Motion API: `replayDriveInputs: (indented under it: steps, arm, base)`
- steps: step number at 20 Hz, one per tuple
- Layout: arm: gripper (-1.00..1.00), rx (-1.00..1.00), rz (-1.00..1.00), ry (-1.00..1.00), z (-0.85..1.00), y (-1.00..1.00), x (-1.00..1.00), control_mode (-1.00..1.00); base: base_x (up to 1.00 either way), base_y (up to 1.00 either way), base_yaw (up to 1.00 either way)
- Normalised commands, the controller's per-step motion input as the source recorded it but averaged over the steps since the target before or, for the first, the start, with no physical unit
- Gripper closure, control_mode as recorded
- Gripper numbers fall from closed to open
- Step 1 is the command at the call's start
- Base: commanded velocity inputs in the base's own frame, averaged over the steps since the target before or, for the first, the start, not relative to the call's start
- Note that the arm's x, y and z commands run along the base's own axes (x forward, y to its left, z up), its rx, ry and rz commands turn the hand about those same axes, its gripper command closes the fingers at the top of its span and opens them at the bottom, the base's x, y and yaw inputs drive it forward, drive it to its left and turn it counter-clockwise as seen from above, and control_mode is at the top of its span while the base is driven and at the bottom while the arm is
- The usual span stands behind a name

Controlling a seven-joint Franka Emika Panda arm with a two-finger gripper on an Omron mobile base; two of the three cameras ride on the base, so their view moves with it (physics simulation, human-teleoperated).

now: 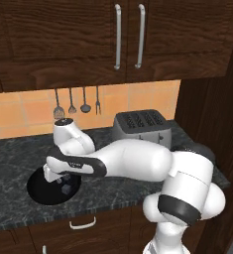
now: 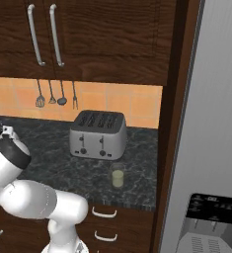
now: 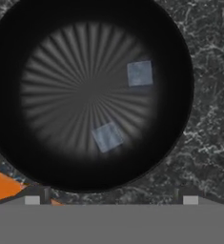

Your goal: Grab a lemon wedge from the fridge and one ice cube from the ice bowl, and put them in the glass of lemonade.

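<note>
The glossy black ice bowl point(image 3: 18, 157) sits right under my hand, on the dark counter at the left point(image 1: 38, 191). Two pale bluish ice cubes lie in it, one near the middle point(image 3: 107, 137) and one further off point(image 3: 139, 73). My gripper point(image 3: 111, 199) hangs above the bowl's rim, open, with its fingertips point(image 3: 32, 200) wide apart and nothing between them. From the left base view, the gripper point(image 1: 58, 177) hovers over the bowl. The glass of lemonade point(image 2: 118, 177) stands in front of the toaster. The grey fridge point(image 2: 216, 123) is shut, so the lemon wedge is hidden.
A silver toaster point(image 1: 140, 129) stands at the back of the counter point(image 2: 53, 163). Utensils point(image 1: 71, 101) hang on the orange backsplash under dark wall cabinets point(image 1: 63, 39). The fridge's black dispenser panel point(image 2: 213, 225) is at lower right. An orange patch point(image 3: 1, 183) shows beside the bowl.
</note>
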Motion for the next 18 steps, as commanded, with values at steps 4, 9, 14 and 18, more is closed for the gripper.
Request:
replayDriveInputs:
  steps: [4,9,14,18]
  arm:
    - [-1.0,-0.01,0.0,0.03,-0.42,0.24,0.32,-1.0]
    - [-1.0,0.0,0.02,0.0,-0.59,0.12,0.1,-1.0]
    - [-1.0,0.0,0.01,-0.01,-0.15,0.01,0.0,-1.0]
    - [-1.0,0.0,0.0,0.0,-0.28,0.02,0.0,-1.0]
  base:
    - [0.0,0.0,0.0]
    - [0.0,0.0,0.0]
    - [0.0,0.0,0.0]
    - [0.0,0.0,0.0]
